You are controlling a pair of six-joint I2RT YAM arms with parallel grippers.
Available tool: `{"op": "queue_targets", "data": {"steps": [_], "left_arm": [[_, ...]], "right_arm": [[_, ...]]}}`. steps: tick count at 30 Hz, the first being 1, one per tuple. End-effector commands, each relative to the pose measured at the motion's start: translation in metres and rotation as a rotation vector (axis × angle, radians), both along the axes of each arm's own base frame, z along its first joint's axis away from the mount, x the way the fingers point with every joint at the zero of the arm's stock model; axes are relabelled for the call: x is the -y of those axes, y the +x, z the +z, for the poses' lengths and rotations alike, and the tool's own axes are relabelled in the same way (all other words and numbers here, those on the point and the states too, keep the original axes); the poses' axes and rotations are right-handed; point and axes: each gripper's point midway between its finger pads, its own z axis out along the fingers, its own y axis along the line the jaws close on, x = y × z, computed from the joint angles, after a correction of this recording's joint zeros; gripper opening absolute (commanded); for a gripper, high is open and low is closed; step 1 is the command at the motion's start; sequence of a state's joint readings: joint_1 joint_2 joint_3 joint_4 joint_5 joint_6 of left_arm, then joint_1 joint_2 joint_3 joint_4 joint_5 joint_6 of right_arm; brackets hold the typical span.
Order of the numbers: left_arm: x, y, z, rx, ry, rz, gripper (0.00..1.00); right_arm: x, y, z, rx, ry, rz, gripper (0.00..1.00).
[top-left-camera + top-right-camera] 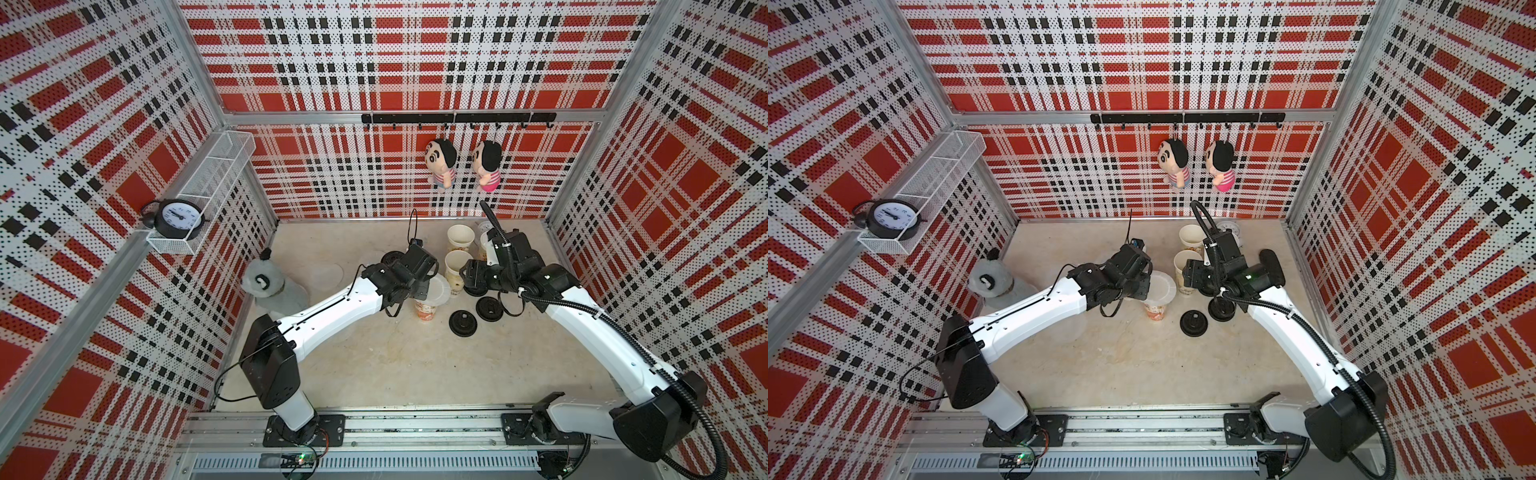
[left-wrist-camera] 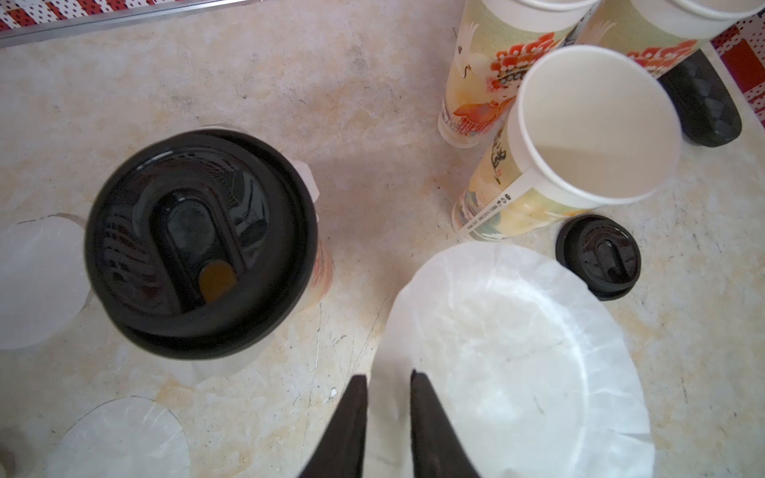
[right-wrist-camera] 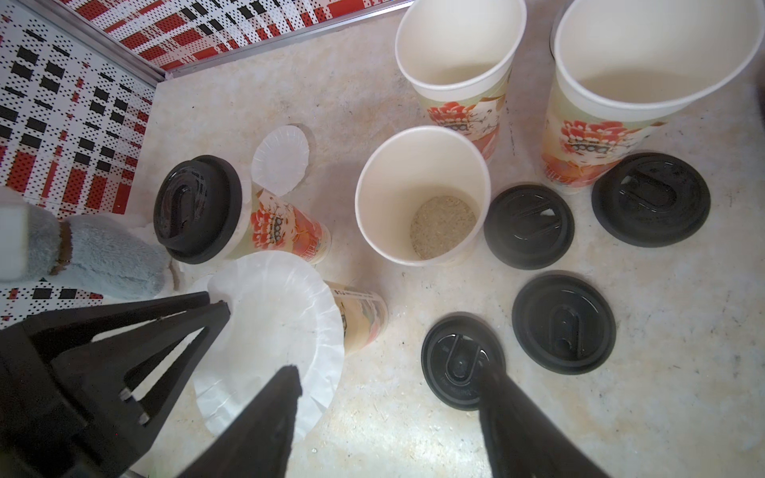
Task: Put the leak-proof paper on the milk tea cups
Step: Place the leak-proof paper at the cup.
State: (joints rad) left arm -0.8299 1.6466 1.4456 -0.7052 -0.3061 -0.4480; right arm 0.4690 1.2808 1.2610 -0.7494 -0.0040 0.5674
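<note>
Leak-proof paper [image 3: 273, 323], crinkled translucent white, drapes one cup [image 3: 364, 318]; left claw [image 2: 387, 387] slightly parted, right claw [image 3: 391, 374] spread.

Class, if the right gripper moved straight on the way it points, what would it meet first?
The right gripper would probably meet bare table between the paper-covered cup and the nearest black lid; depth is unclear, so one finger might touch that lid first.

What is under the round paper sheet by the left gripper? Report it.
A milk tea cup: only its printed side shows below the leak-proof paper. The paper covers its mouth, so the rim and contents cannot be seen.
</note>
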Motion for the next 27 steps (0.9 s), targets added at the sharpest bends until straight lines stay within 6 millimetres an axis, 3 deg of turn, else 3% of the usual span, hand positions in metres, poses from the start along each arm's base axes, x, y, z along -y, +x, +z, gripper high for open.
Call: {"op": "queue_targets", "data": {"steps": [1,6,13,27], "left_arm": [[-0.007,0.004,0.001,0.012,0.007,0.023,0.26],[-0.007,0.006,-0.001,0.01,0.015,0.022,0.29],[-0.006,0.006,-0.003,0.007,0.019,0.02,0.42],[-0.001,0.006,-0.01,-0.011,-0.001,0.001,0.43]], "right_arm": [[0.0,0.004,0.0,0.008,0.012,-0.007,0.71],[0.0,0.005,-0.001,0.006,0.011,-0.008,0.71],[0.001,0.004,-0.003,0.002,0.007,-0.01,0.71],[0.002,0.004,-0.004,0.001,0.007,-0.012,0.72]]}}
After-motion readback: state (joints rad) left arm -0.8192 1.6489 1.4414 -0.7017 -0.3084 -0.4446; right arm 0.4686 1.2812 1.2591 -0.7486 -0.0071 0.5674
